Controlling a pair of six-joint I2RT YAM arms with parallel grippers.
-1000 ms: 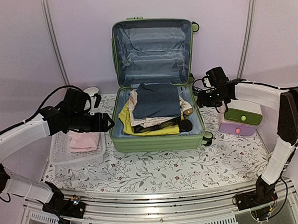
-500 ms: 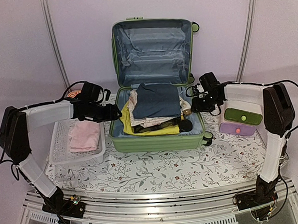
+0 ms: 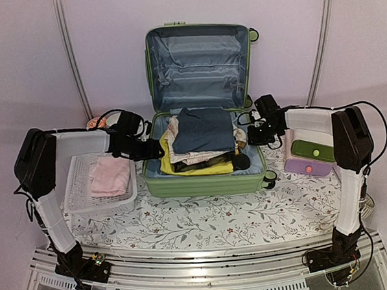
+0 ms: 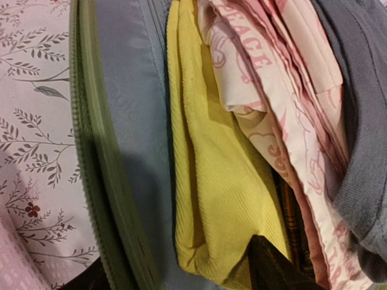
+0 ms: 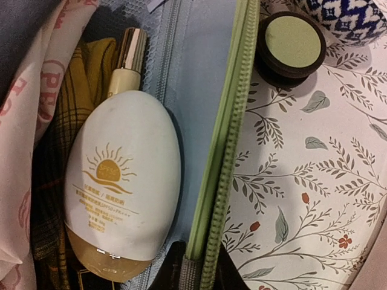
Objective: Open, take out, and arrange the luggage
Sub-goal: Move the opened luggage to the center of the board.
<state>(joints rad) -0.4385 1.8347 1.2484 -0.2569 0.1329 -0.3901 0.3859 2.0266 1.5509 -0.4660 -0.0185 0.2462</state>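
Open luggage (image 3: 205, 183), left fingers (image 4: 272, 269) wide astride its rim, right fingers (image 5: 172, 272) pinching rim — opposite side.

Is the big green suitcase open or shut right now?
Open. The luggage lies flat, its lid stands upright behind, and folded clothes show inside.
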